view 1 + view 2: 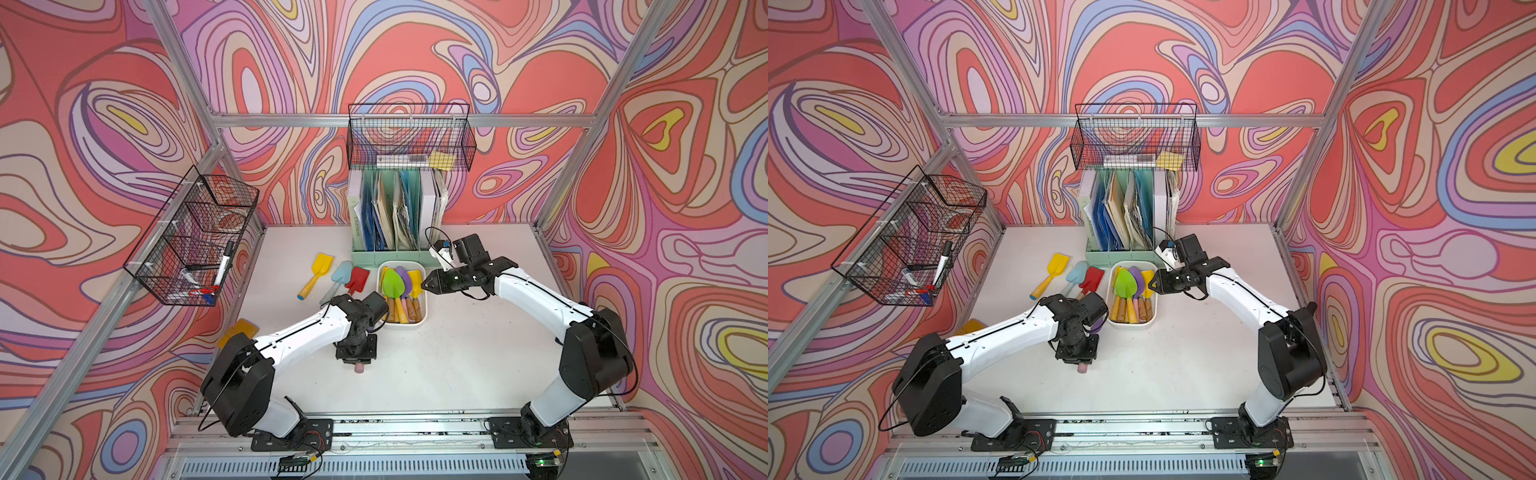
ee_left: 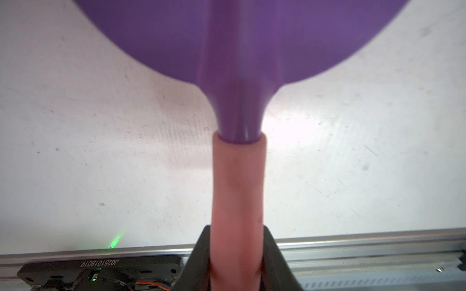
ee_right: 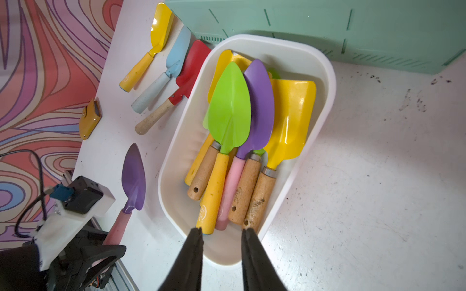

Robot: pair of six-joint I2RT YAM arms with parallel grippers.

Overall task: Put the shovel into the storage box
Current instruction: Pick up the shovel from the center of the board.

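Note:
My left gripper (image 2: 237, 229) is shut on the pink handle of a purple shovel (image 2: 237, 50). In the right wrist view this shovel (image 3: 133, 173) sits outside the storage box, beside its long side. In both top views the left gripper (image 1: 357, 362) (image 1: 1081, 360) points down at the table, and the arm hides most of the shovel. The storage box (image 1: 420, 326) (image 1: 1153, 322) (image 3: 330, 83) is a white tub holding several shovels. My right gripper (image 3: 222, 231) (image 1: 426, 286) (image 1: 1152, 284) hangs open over one end of the tub with nothing between its fingers.
Yellow (image 1: 318, 270), light blue (image 1: 338, 276) and red (image 1: 357, 279) shovels lie on the table left of the tub. A mint-green file holder (image 1: 390, 253) stands right behind it. Black wire baskets hang on the back wall (image 1: 409, 137) and left wall (image 1: 191, 237). A small yellow item (image 1: 239, 330) sits at the left edge.

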